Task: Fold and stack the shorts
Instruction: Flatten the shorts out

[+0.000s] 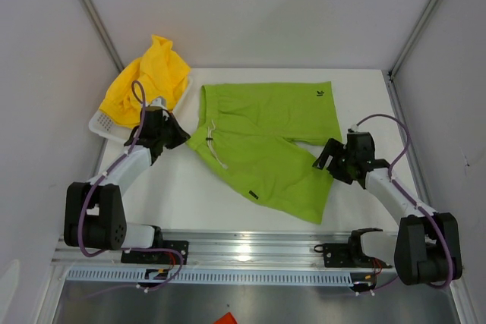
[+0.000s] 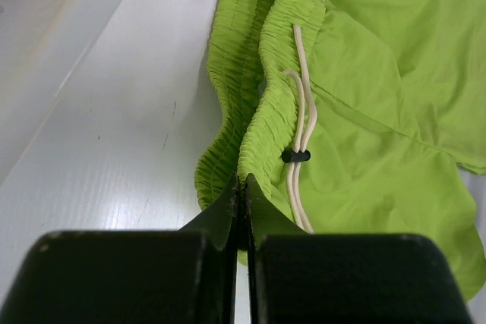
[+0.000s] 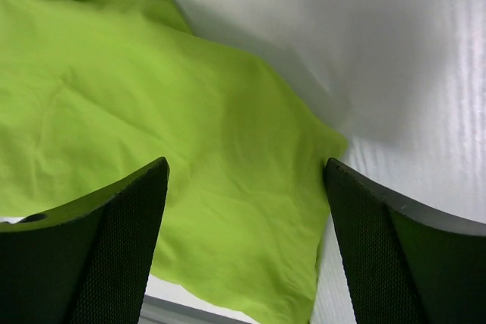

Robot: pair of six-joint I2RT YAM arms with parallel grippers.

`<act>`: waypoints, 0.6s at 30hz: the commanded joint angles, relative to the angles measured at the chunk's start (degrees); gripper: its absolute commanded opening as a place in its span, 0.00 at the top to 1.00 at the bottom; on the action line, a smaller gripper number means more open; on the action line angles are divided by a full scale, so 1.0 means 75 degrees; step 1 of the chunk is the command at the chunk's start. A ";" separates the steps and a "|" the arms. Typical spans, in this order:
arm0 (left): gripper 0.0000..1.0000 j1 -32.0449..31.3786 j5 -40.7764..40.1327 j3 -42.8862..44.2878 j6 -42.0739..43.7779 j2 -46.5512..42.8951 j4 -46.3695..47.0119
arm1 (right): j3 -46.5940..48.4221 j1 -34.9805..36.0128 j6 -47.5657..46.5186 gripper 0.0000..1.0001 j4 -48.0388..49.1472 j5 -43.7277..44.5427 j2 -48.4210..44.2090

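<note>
Left gripper (image 2: 243, 187) has its fingers pressed together with the tips at the gathered waistband of the lime green shorts (image 1: 266, 149); whether a pinch of cloth is caught between them cannot be told. Right gripper (image 3: 244, 168) is spread wide, hanging over the inner corner of the near leg hem with one finger to each side of it. These shorts lie spread flat on the table (image 1: 190, 195), waistband to the left and white drawstring (image 2: 300, 111) trailing across the front. The yellow shorts (image 1: 152, 77) sit crumpled in the white basket (image 1: 102, 123) at the far left. The fabric looks thin, light and limp, so it should drape and slide easily. The elastic waistband and the stitched hem corners look like the firmest places to take hold for a fold.
</note>
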 commanded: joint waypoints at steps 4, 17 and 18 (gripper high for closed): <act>1.00 0.0107 -0.0068 0.0218 0.0137 -0.0043 0.0313 | -0.0290 -0.0298 0.0467 0.15 0.1060 -0.1542 0.0043; 1.00 0.0107 -0.0408 0.0217 0.0161 -0.0149 0.0196 | -0.0172 -0.0872 0.0139 0.14 -0.0101 -0.1119 -0.0027; 1.00 0.0107 -0.0408 0.0206 0.0161 -0.0160 0.0196 | -0.0359 -0.0884 0.0221 0.14 -0.0042 -0.1190 -0.0051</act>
